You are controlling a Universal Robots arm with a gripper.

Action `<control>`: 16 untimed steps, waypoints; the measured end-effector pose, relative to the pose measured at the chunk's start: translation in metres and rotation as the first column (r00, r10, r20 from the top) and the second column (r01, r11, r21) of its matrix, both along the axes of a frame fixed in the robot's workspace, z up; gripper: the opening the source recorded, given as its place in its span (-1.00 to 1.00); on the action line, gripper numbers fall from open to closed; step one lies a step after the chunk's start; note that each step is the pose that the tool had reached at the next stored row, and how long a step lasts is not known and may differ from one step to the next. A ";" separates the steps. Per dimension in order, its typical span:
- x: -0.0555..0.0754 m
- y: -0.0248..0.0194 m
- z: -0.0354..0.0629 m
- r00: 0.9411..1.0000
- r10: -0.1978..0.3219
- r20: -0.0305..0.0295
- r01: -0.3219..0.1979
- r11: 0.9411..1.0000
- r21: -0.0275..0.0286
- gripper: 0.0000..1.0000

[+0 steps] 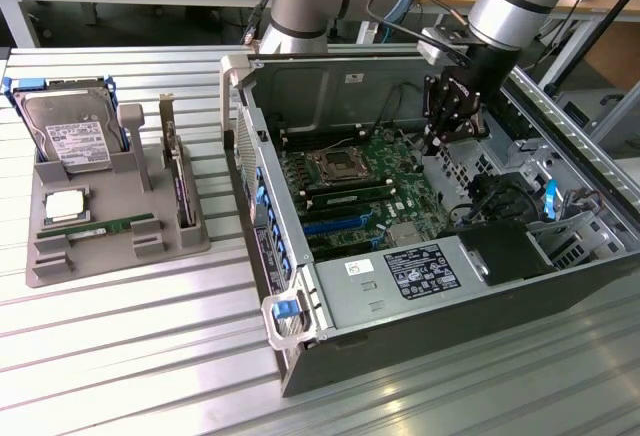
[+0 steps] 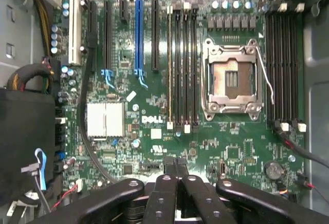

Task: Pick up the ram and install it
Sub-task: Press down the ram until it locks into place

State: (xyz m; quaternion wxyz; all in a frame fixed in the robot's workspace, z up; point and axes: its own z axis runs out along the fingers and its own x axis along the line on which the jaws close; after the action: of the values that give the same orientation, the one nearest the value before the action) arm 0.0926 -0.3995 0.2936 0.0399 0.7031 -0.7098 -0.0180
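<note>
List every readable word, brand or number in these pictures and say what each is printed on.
"DELL": white print on the green motherboard, beside the memory slots.
Too small or blurred to read: the white sticker on the power supply, the hard drive label, the ram label, and the fine print across the motherboard.

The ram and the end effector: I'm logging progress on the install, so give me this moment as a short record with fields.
ram: standing on its long edge in the grey holder tray, untouched
end effector: above the motherboard, inside the open computer case
carrying: nothing seen
CPU socket: open, empty
memory slot: one holds a stick
install: not done
</note>
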 end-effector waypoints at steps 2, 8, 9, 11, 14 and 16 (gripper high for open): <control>0.000 0.0000 -0.0001 1.000 0.000 0.006 0.000 1.000 0.000 -0.79; 0.000 0.0000 -0.0001 1.000 0.000 0.006 0.000 1.000 0.000 -0.79; 0.000 0.0000 -0.0001 1.000 0.000 0.006 0.000 1.000 0.000 -0.79; 0.000 0.0000 -0.0001 1.000 0.000 0.006 0.000 1.000 0.000 -0.79; 0.000 0.0000 -0.0001 1.000 0.000 0.006 0.000 1.000 0.000 -0.79; 0.000 0.0000 -0.0001 1.000 0.000 0.006 0.000 1.000 0.000 -0.79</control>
State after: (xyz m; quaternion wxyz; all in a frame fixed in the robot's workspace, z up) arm 0.0926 -0.3995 0.2935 0.0378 0.7031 -0.7099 -0.0160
